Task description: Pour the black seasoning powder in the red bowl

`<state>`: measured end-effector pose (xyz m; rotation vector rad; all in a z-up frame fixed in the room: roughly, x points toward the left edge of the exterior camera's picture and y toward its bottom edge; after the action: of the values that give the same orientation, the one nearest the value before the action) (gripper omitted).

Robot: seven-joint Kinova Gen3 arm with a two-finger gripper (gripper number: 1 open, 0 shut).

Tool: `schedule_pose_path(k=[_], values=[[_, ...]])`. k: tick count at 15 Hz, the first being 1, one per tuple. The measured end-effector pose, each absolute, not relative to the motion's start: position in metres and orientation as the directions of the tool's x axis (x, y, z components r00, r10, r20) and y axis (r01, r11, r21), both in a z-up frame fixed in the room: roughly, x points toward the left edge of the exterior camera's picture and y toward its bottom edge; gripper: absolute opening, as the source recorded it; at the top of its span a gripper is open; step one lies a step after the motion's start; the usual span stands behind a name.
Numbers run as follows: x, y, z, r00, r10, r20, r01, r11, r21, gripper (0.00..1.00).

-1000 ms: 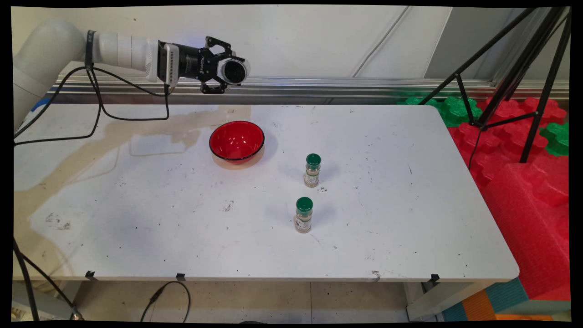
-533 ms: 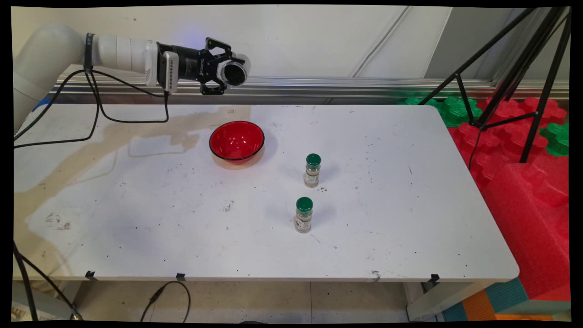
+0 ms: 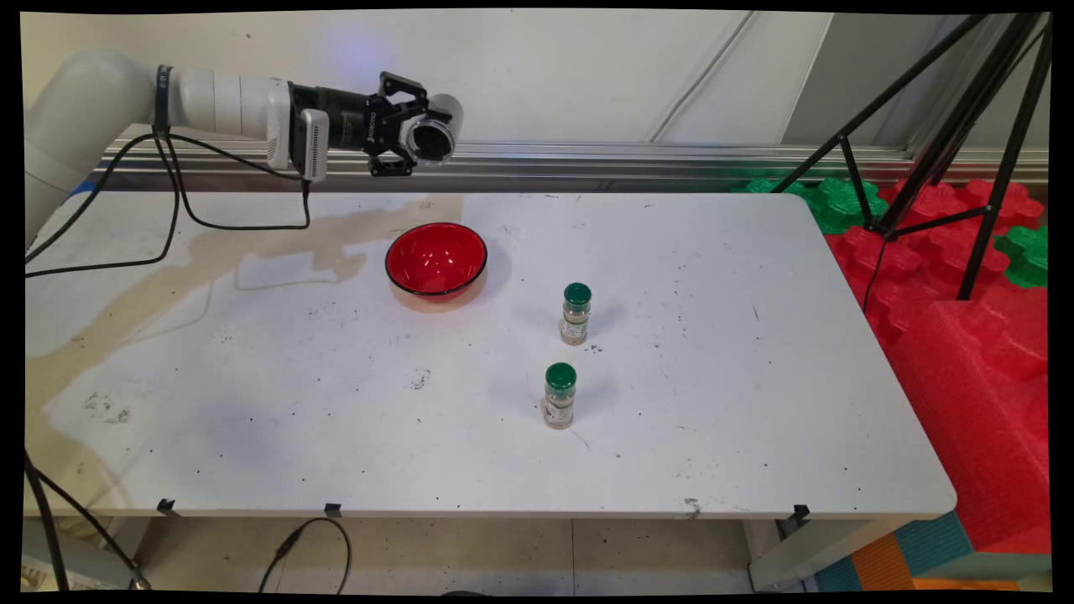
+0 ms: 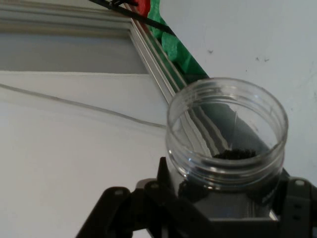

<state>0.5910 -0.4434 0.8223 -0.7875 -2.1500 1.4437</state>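
Cable ends and a loop of black wire (image 3: 306, 545) hang below the table's near edge, cut off by the bottom of the main view. On the white table (image 3: 252, 436), closest to the camera, stands a small spice jar with a green cap (image 3: 560, 395), upright; its label is too small to read. A second green-capped jar (image 3: 575, 314) stands just behind it, also upright, the two apart from each other. Farther back and to the left sits a red bowl (image 3: 436, 259), upright; nothing can be made out inside it.

Above and behind the bowl, well clear of the table top, the gripper (image 3: 413, 134) is held sideways at the end of the white arm, clamped on a clear, lidless jar (image 3: 434, 139) lying on its side with its open mouth turned toward the camera. In the hand view the clear jar (image 4: 228, 136) fills the lower right, a small heap of dark grains lying against its inside wall; the fingers are mostly hidden behind and under the jar, only the black linkage showing at the bottom edge. Beyond the table run a metal rail (image 3: 629, 159) and the pale wall, with red and green foam blocks (image 3: 948, 252) and black tripod legs (image 3: 990, 126) at right, partly cut off.
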Motion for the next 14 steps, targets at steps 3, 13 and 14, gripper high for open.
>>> schedule_pose_path(k=[3, 13, 14], values=[[0.589, -0.440, 0.822, -0.737, 0.676, -0.008, 0.250, 0.261, -0.932, 0.00], [0.584, -0.433, 0.821, -0.691, 0.700, -0.178, 0.373, 0.134, -0.918, 0.00], [0.584, -0.432, 0.821, -0.686, 0.701, -0.195, 0.384, 0.121, -0.915, 0.00]])
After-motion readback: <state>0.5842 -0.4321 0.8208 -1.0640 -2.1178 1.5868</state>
